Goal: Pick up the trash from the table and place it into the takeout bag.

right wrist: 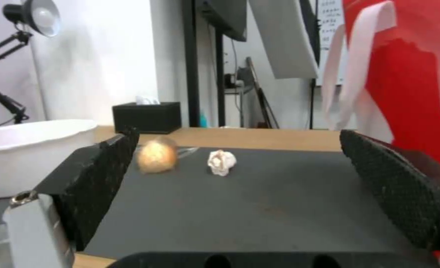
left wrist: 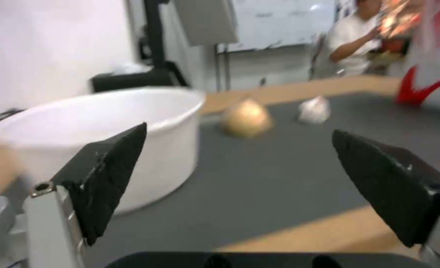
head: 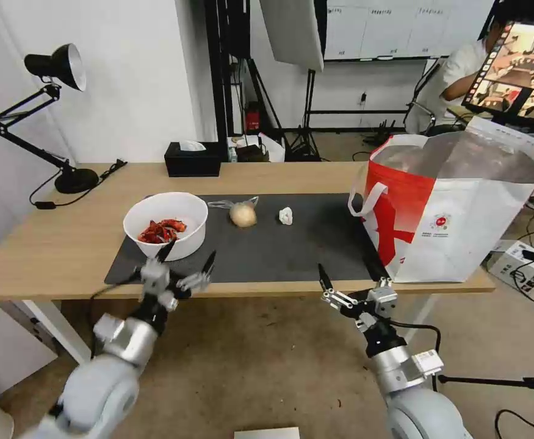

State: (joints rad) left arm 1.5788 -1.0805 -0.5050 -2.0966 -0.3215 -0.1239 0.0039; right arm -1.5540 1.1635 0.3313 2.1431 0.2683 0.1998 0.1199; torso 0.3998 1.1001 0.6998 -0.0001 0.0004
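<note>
three pieces of trash are counted on the large dark grey rectangular mat (head: pixel 279 244) of the long light-wood desk (head: pixel 53 244): one white round bowl (head: pixel 166 224) holding red food scraps at the mat's left end, one clear bag with a beige lump (head: pixel 243 214) near the middle, and one small crumpled white tissue (head: pixel 285 215) just to its right. one big white takeout bag (head: pixel 456 213) with a red panel, silver foil lining and white loop handles is stood upright at the desk's right end. the left hand (head: pixel 185 259) is held released, empty, just before the bowl. the right hand (head: pixel 349 279) is likewise spread, empty, at the desk's front edge near the bag.
</note>
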